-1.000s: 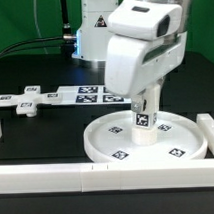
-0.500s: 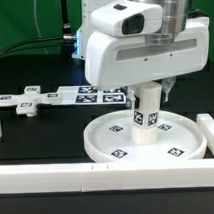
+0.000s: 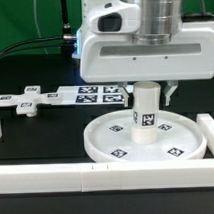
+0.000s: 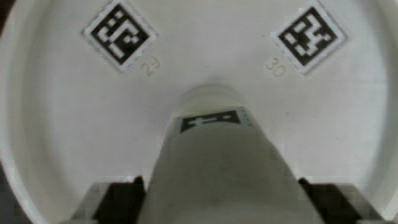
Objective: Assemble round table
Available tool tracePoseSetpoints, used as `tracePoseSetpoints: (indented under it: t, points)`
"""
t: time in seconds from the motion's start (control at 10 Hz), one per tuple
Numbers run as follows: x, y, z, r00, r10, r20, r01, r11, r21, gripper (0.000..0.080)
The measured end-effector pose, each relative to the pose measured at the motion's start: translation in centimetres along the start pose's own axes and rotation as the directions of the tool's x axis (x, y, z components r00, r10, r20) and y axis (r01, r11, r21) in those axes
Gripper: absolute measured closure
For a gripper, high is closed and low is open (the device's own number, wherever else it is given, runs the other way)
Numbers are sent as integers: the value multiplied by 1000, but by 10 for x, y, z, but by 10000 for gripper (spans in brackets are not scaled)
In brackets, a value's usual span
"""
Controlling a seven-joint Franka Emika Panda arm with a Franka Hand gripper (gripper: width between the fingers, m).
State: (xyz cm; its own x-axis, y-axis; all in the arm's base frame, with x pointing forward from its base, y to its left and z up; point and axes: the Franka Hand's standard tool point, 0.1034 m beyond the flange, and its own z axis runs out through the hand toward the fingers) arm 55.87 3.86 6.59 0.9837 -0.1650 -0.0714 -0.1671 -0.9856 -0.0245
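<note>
Cylinder (image 3: pixel 145 114) stands upright at the middle of the round disc (image 3: pixel 96 145), its tagged side towards the exterior camera. The gripper (image 3: pixel 146 91) sits straight above it, and the cylinder's top goes up under the broad white hand. In the wrist view the dark finger pads (image 4: pixel 121 200) press against the cylinder (image 4: pixel 217 150) on both sides, no gap showing: fingers clamped on the cylinder near its top.

Against a second ago: the hand has swung round about its upright axis. It showed a slanted corner then and now shows its wide flat face. The cylinder is on the same spot of the disc, and its tags have turned round with the hand.

Exterior view only: cross-shaped piece (image 3: pixel 20 103) lying flat well off to the exterior view's left, beside the marker board (image 3: pixel 90 93); white border bars (image 3: pixel 97 175) along the front and at the exterior view's right.

Wrist view only: two tags on the disc floor (image 4: pixel 54 120) beyond the cylinder's foot. From outside the hand hides all but the tips of the fingers.
</note>
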Motion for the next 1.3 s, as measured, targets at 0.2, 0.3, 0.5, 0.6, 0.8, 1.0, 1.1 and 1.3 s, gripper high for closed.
tracePoseSetpoints:
  t: [0.2, 0.3, 0.5, 0.6, 0.8, 1.0, 1.1, 1.3]
  points:
    - [0, -1, 1, 976, 217, 6, -217, 976, 12, 392]
    - [0, -1, 1, 965, 263, 6, -263, 965, 10, 392]
    - [-1, -2, 1, 929, 371, 11, -371, 928, 16, 392]
    - [-1, -2, 1, 907, 421, 13, -421, 907, 17, 392]
    - [0, 1, 2, 790, 611, 41, -613, 788, 57, 392]
    - [0, 2, 2, 637, 766, 85, -771, 631, 81, 392]
    - [1, 1, 2, 550, 829, 105, -835, 543, 87, 392]
    - [1, -3, 2, 414, 902, 124, -910, 408, 74, 392]
